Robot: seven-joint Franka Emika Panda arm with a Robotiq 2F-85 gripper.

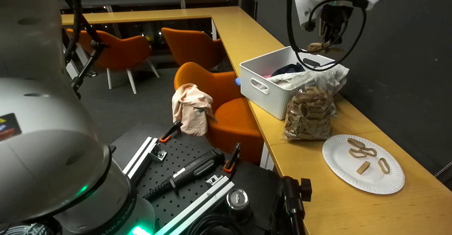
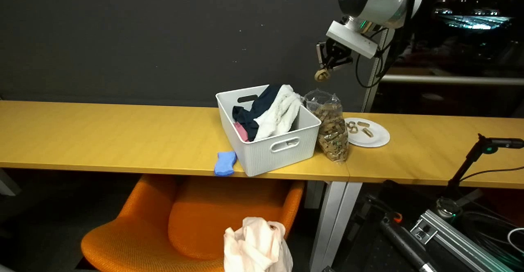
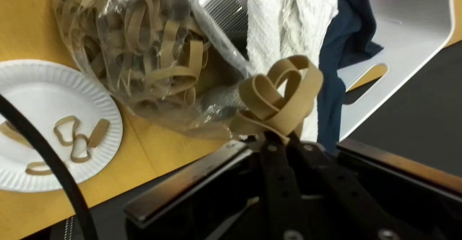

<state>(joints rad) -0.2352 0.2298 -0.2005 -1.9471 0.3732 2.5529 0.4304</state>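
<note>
I've got a tangle of tan bands (image 3: 297, 108) in the gripper (image 3: 280, 140); both fingers (image 3: 276, 169) are closed on its lower end, loops poking out past the tips; can't count the loops from here; in both exterior views the tangle hangs in mid-air over the clear bag (image 1: 308, 118), apart from it.

The bag stands upright on the wooden table (image 2: 102, 137), packed with more bands of the same tan; it's just beside the white bin (image 2: 262, 162), can't tell whether they touch; in the bin I see white cloth (image 2: 282, 114), navy cloth (image 2: 262, 104) and a bit of pink cloth (image 2: 240, 131).

On the bag's other side sits a white paper plate (image 1: 342, 162); I count five loose bands (image 3: 98, 133) on it, one lying flat; my wrist view has a black cable (image 3: 77, 204) crossing in front of the plate.

Further out: blue sponge-like piece (image 2: 225, 163) at the table edge, by the bin's near corner; orange chair (image 1: 235, 116) below, pale pink cloth (image 1: 192, 111) draped on it; black handheld tool (image 1: 197, 168) lying on the perforated board (image 1: 180, 199) by the arm base; dark wall (image 2: 163, 39) behind the table.
</note>
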